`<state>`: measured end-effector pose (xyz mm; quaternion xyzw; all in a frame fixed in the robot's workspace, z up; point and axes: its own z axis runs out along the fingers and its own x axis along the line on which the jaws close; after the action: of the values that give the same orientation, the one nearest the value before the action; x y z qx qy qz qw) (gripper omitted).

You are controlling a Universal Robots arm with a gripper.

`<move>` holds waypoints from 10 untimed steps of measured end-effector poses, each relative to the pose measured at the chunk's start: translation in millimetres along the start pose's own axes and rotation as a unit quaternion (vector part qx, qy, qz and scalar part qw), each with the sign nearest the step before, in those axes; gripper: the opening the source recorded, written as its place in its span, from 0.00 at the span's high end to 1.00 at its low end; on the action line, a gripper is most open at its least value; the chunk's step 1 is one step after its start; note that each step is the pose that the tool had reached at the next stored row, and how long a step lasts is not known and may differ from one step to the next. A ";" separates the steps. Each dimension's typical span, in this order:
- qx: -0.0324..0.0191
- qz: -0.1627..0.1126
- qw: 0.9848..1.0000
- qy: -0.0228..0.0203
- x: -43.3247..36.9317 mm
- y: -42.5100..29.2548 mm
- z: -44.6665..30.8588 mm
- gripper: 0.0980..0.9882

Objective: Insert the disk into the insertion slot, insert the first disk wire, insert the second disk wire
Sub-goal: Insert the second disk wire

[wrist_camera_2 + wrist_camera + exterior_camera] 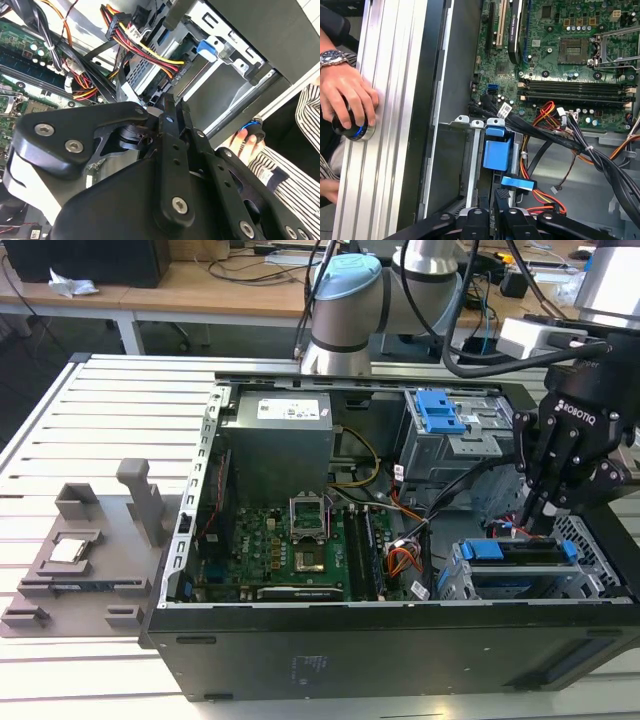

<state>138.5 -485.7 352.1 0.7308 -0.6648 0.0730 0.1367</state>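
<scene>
The open computer case (400,640) lies on its side on a slatted table (110,410). The disk (515,552), in its blue frame, already sits inside the grey insertion slot (600,575), low at the exterior view's right. Its long side runs left to right in that picture.

The black gripper (540,515) hangs right above the disk, nearer its right end, pointing down at the edge where the wires go. The disk is just under the fingertips. The fingers look pressed close together, but I cannot tell if they pinch a wire.

In the first wrist view, a blue plug (518,183) rests just past the gripper tips. At the left edge, a person's hand (345,97) covers a round button (352,131).
</scene>
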 end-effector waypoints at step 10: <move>0.000 0.000 1.000 0.002 -16.0 10.1 0.1 0.67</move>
<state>126.7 -471.3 348.4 0.7306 -0.6646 0.0741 0.1379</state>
